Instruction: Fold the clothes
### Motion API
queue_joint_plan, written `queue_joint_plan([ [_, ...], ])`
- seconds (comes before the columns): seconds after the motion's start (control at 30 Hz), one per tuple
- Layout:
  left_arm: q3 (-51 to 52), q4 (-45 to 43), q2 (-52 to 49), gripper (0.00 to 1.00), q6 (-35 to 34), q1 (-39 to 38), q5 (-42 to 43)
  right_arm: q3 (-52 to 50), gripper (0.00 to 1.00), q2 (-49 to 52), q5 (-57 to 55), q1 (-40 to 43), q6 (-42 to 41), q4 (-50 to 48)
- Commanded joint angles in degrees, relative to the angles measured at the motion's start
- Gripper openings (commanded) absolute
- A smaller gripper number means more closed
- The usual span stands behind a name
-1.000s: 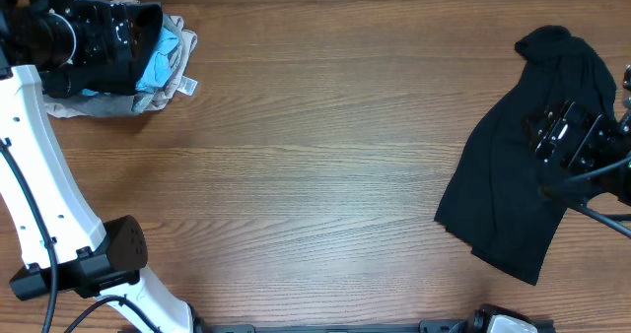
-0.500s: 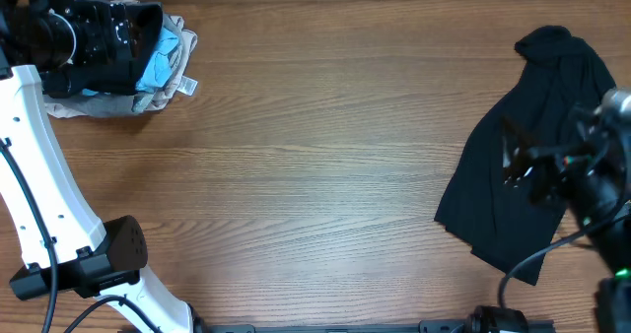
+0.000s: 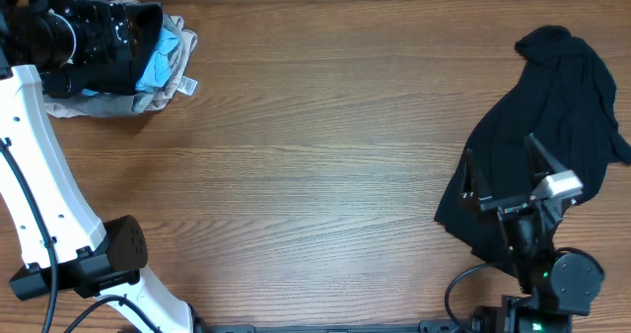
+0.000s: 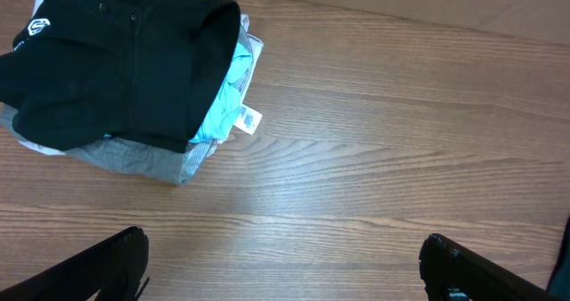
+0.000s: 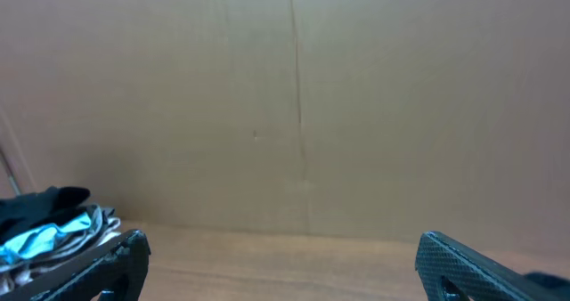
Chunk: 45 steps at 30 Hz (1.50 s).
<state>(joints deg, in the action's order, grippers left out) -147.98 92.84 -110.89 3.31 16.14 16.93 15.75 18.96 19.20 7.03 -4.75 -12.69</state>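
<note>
The middle of the bench [image 3: 325, 156] lay as open wood between the heaped clothes pile [image 4: 134, 78] in the far left corner and the black garment [image 3: 552, 106] spread at the right. The left arm [image 3: 39, 175] blocked the left edge.

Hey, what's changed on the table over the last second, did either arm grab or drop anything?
The right gripper pulled back off the black garment toward the robot's side and tipped up level, open and empty, so nothing was picked up. The black garment lies crumpled where it was, and the left gripper, open above the clothes pile, hasn't moved.
</note>
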Motion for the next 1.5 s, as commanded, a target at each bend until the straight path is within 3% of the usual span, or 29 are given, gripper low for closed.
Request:
queue_joint_plan([
  [0.0,0.17,-0.04,0.63,1.0,-0.33,-0.04,0.04,-4.63,1.0,-3.26,-1.84,-0.26,-1.27,-1.36],
  [0.43,0.17,-0.02,0.63,1.0,-0.33,-0.04,0.02,-15.41,1.0,-13.7,-10.49,-0.28,-1.29,-0.46],
  [0.73,0.17,-0.04,0.63,1.0,-0.33,-0.04,0.04,-15.32,1.0,-18.84,-11.8,-0.68,-1.29,16.83],
  [1.47,0.17,-0.04,0.63,1.0,-0.33,-0.07,0.04,-15.3,1.0,-18.8,-11.87,-0.66,-1.27,16.85],
])
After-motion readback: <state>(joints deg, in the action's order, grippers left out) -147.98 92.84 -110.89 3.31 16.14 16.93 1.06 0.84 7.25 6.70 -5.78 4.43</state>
